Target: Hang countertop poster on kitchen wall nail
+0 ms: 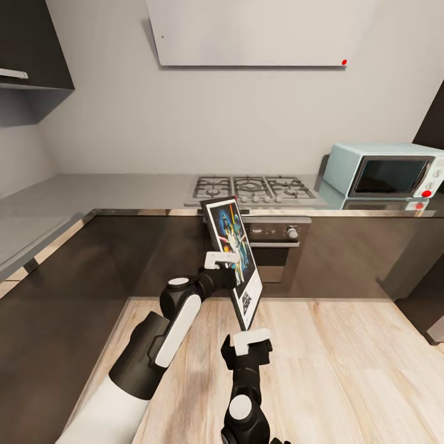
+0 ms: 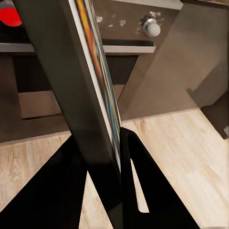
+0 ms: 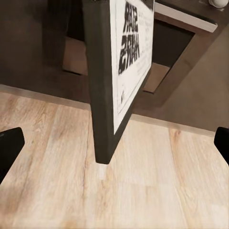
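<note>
Above the wood floor, left claw (image 1: 225, 262) clamping upright poster (image 1: 233, 246), right claw (image 1: 250, 338) spread beneath.

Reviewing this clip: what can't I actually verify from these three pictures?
- Wall nails: none made out on the wall, head view; too small.
- Poster artwork: head view too small, left wrist view edge-on.
- Right gripper: both fingers cut by right wrist view's edges; fingers apart, clear of the poster.
</note>
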Controlling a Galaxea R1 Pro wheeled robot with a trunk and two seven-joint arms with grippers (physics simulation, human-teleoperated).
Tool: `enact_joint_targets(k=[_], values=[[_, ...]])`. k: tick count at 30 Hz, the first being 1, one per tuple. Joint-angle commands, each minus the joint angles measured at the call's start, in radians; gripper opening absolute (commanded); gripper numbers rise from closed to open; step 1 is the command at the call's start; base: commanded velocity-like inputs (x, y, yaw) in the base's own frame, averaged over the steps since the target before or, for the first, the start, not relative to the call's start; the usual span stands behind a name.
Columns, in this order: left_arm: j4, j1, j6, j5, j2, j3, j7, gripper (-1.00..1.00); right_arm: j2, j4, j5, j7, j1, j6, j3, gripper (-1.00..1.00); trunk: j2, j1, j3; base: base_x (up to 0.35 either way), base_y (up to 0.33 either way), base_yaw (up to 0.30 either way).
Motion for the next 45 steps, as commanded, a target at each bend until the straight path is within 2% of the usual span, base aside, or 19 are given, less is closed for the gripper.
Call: enact_joint_targets(k=[1, 10, 27, 45], values=[[-0.001, -0.001, 0.003, 0.009, 0.000, -0.003, 0.010, -1.00, 0.000, 0.000, 0.007, -0.002, -0.001, 0.010, 0.001, 1.00, -0.001, 0.000, -0.001, 0.000, 0.000, 0.000], [-0.001, -0.001, 0.003, 0.010, 0.000, -0.011, 0.010, -1.00, 0.001, 0.005, 0.007, 0.000, -0.001, 0.012, 0.001, 1.00, -0.001, 0.000, -0.001, 0.000, 0.000, 0.000], [-0.001, 0.000, 0.003, 0.010, 0.000, -0.010, 0.010, -1.00, 0.001, 0.038, 0.007, 0.000, -0.039, 0.013, 0.000, 1.00, -0.001, 0.000, -0.001, 0.000, 0.000, 0.000], [-0.001, 0.001, 0.003, 0.010, 0.000, -0.010, 0.010, -1.00, 0.001, 0.045, 0.004, 0.001, -0.044, 0.005, 0.000, 1.00, -0.001, 0.000, -0.001, 0.000, 0.000, 0.000]])
